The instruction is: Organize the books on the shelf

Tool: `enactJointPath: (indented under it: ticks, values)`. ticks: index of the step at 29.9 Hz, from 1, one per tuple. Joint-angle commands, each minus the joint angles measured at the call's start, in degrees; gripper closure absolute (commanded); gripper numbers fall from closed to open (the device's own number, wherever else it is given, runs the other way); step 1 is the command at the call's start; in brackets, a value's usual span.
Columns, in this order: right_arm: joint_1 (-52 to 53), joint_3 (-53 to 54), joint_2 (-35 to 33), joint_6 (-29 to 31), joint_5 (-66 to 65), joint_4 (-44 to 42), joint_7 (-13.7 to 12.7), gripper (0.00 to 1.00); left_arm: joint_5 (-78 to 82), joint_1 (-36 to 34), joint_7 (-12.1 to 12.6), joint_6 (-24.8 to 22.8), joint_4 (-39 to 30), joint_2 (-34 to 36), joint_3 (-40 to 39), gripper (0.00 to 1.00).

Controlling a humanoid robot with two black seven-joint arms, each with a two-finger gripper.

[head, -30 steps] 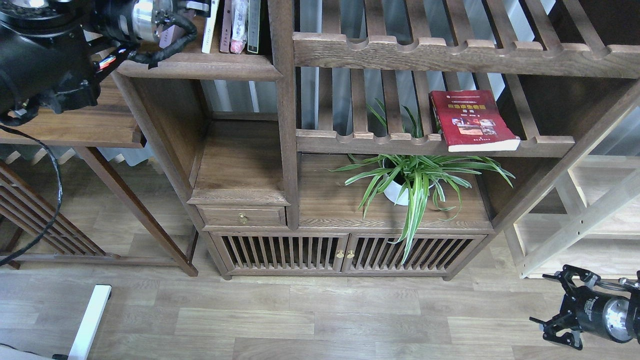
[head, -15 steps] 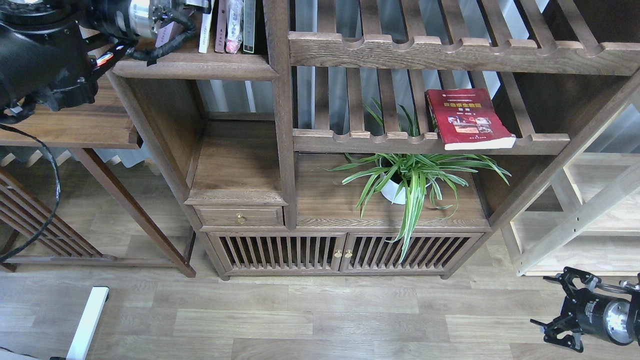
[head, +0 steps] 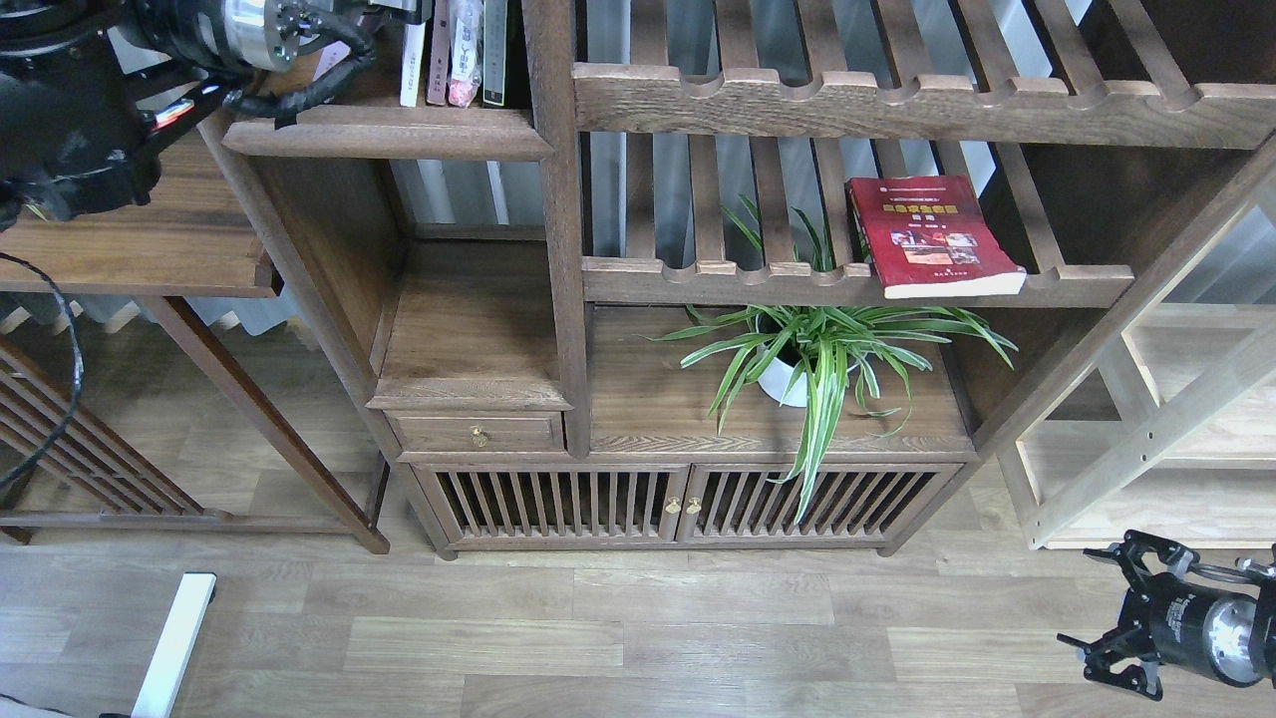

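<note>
The shelf (head: 389, 135), a dark-brown board with a thick rounded lip, is at the top left. Several thin books stand on it against the right post: a white one (head: 414, 55), a pale pink one (head: 439, 50) and darker ones (head: 495, 50). The red book (head: 932, 234) with a yellow title lies flat on the slatted rack at the right. My left gripper (head: 349, 40) reaches over the shelf's left part beside a pinkish thing (head: 332, 58); its fingers are cut off by the view's top edge. My right gripper (head: 1102, 610) hangs low at the bottom right, open and empty.
A potted spider plant (head: 817, 349) stands on the cabinet top under the slatted rack (head: 698, 274). A side table (head: 150, 249) is at the left. A paler bare-wood unit (head: 1176, 429) is at the right. A white bar (head: 174, 638) lies on the floor.
My left arm has drawn up and to the left along the shelf. The whole view has shifted slightly. The right gripper and the red book have not moved.
</note>
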Motion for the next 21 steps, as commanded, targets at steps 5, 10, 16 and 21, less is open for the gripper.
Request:
enactJointPath:
  ticks: [5,10,16,21]
  values:
    - [0.09,0.01,0.01,0.0,0.02,-0.09,0.0,0.0,0.7,-0.59,0.25,-0.68,-1.53,0.44,0.01,0.53]
    - [0.01,0.01,0.01,0.0,0.02,-0.09,0.0,0.0,0.79,-1.12,-0.02,-0.86,-1.44,0.35,-0.08,0.55]
    - [0.09,0.1,0.09,-0.09,0.02,-0.09,0.0,0.0,0.79,-1.12,-0.1,-0.94,-1.35,0.52,-0.78,0.97]
    - [0.0,0.01,0.01,-0.17,0.02,-0.09,0.0,0.0,0.79,-1.12,-0.1,-0.94,-1.35,0.7,-0.87,1.0]
